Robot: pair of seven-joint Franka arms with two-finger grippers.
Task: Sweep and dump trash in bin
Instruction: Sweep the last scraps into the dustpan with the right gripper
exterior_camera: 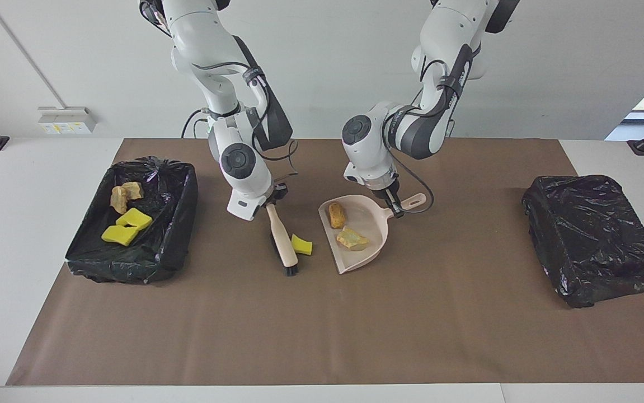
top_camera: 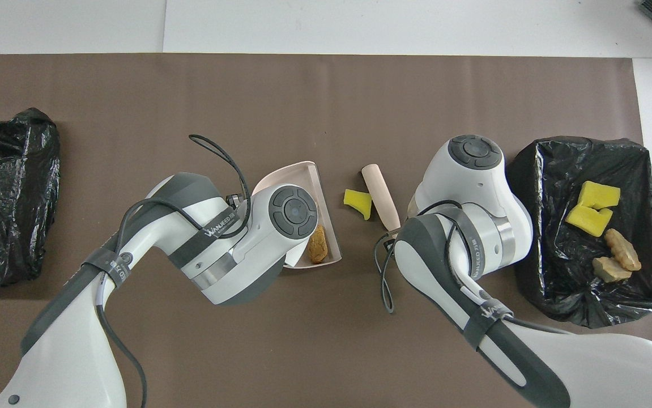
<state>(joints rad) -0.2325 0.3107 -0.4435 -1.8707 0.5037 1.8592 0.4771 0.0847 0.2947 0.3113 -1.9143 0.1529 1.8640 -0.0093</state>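
Note:
My right gripper (exterior_camera: 273, 200) is shut on the beige brush (exterior_camera: 281, 238), whose black bristles rest on the brown mat. One yellow sponge scrap (exterior_camera: 301, 244) lies against the brush, between it and the open mouth of the pale pink dustpan (exterior_camera: 367, 217). The scrap (top_camera: 358, 203) and the brush handle (top_camera: 381, 195) also show in the overhead view. My left gripper (exterior_camera: 393, 209) is shut on the dustpan's handle. A brown lump (exterior_camera: 337, 215) and a tan-yellow lump (exterior_camera: 352, 239) lie in the pan. The open black-lined bin (exterior_camera: 183, 221) at the right arm's end holds two yellow sponges and two tan lumps.
A second box (exterior_camera: 590, 240), wrapped over in black plastic, sits at the left arm's end of the mat (exterior_camera: 322, 324). In the overhead view the arms hide both grippers and most of the dustpan (top_camera: 297, 175).

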